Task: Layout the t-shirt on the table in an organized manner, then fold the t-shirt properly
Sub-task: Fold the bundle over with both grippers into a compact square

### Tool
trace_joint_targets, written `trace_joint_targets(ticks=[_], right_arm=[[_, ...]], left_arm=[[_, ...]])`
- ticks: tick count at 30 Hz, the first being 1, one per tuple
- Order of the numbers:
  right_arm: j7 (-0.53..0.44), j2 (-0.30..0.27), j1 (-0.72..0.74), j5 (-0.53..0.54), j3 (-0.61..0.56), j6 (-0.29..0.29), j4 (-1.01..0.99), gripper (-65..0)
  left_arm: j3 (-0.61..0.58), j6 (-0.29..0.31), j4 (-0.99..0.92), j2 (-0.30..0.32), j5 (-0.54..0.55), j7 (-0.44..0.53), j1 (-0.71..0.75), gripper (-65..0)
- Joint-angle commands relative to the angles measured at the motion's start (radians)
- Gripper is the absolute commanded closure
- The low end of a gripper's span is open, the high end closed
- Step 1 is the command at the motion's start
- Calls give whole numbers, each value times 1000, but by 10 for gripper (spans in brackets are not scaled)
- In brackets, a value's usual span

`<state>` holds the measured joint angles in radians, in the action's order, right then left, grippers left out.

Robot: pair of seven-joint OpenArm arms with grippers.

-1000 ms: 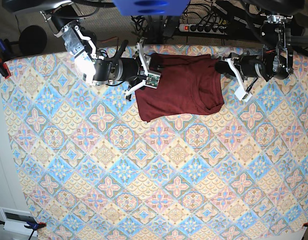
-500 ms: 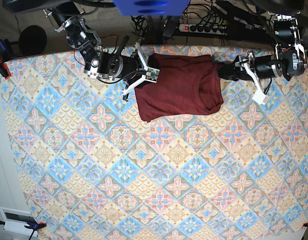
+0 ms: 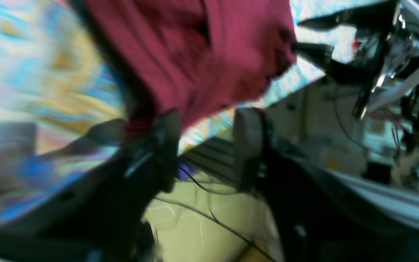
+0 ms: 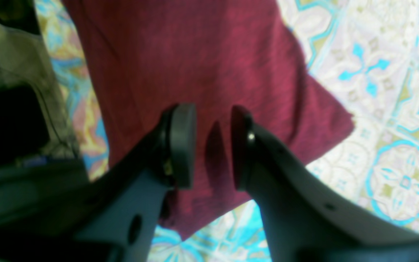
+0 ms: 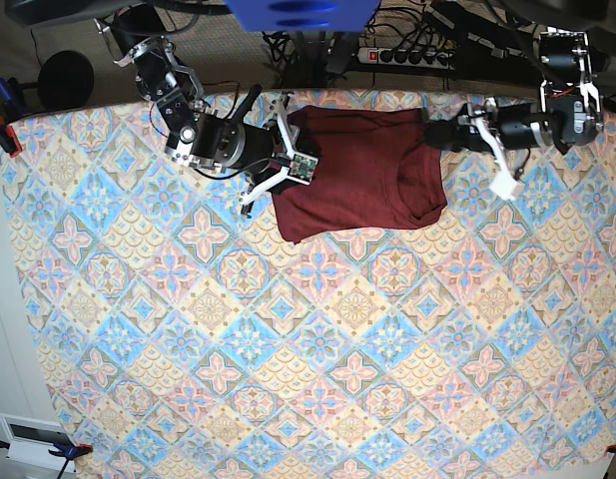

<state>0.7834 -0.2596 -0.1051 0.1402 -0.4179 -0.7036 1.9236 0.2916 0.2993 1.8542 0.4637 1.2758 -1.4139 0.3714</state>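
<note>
Btwn both open end effectors (image 5: 285,150) lies t-shirt (image 5: 362,175).

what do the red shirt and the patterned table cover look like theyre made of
The t-shirt: seemingly a soft matte knit, likely cotton jersey; a fine heathered texture shows and it lies limp with soft folds at its edges.

The table cover: probably printed woven cloth or a coated tablecloth; it lies flat with crisp pastel tiles and no obvious sheen, but the weave isn't resolvable.
</note>
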Motion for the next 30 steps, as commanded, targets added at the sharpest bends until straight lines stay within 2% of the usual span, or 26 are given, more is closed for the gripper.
trace_joint_targets(ticks=[1,6,7,11,15,17,22,24,27,30], right_arm=[[-15,3,14,12,32,5,15,-158],[-11,42,49,11,110,5,-36,-158],[-11,53,77,11,113,5,-49,-158],[-11,65,183,11,110,5,-106,-152],[-11,122,196,11,115,5,-195,-116],[-14,147,227,9,115,5,-246,-100],[-17,156,319,9,109,5,-346,-91],[-17,185,327,9,110,5,-378,-91],[-17,216,344,6,110,5,-425,-91],[-17,228,384,5,109,5,-484,-91]], left_arm=[[-1,1,31,-3,15,18,2,-152],[-35,-1,84,-73,-80,18,38,-8],[-45,-1,86,-81,-104,18,38,0],[-71,-2,88,-110,-170,46,36,-6],[-64,-4,88,-162,-196,86,15,-2],[-71,-4,84,-197,-235,101,-1,-2],[-73,-4,84,-302,-342,106,-36,-2],[-73,-4,81,-329,-384,107,-51,-2],[-78,-4,80,-349,-453,152,-50,-2],[-145,-4,51,-343,-528,193,-48,-2]])
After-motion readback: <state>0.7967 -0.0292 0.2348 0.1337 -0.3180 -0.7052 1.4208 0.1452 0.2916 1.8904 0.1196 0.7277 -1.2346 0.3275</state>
